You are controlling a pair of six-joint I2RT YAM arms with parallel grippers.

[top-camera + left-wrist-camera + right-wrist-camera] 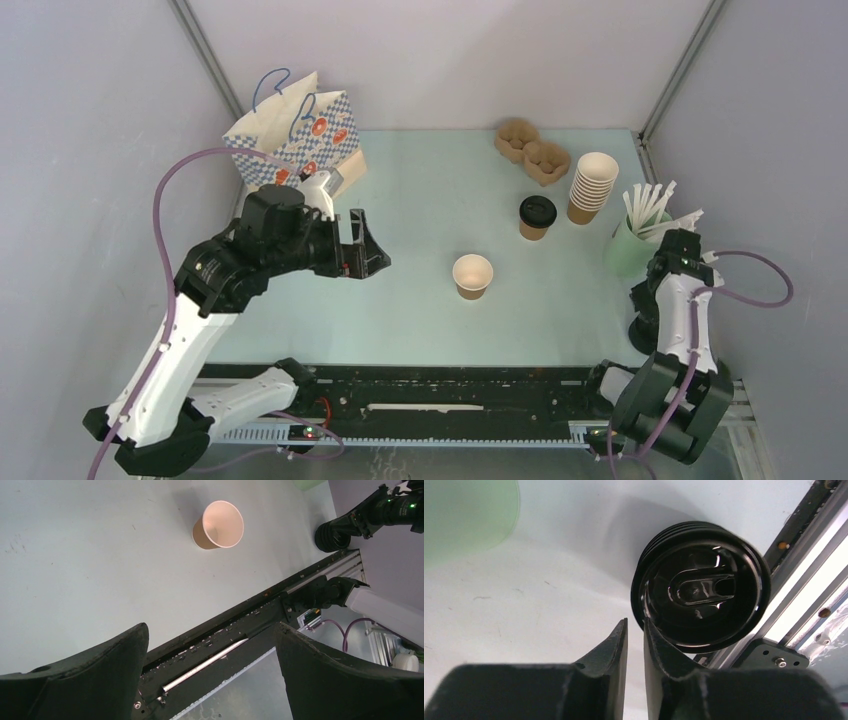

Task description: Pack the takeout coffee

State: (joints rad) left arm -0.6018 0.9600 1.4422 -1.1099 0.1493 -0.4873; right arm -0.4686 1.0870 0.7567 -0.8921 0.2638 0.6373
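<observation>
One takeout coffee cup (536, 217), brown with a black lid, stands upright at the table's back middle. A second brown cup (472, 276), lidless and white inside, stands in front of it; it also shows in the left wrist view (218, 525). My left gripper (370, 242) is open and empty, held above the table left of the lidless cup, with nothing between the jaws in its wrist view (211, 627). My right gripper (646, 302) hangs over a stack of loose black lids (701, 597). Its jaws (635, 622) stand almost together, the right fingertip overlapping the top lid's rim.
A checkered paper bag (295, 135) stands at the back left. A brown cup carrier (532, 150) lies at the back. A tall stack of lidless cups (592, 187) and a green cup of white stirrers (635, 240) stand at the right. The black arm rail (450, 395) runs along the near edge.
</observation>
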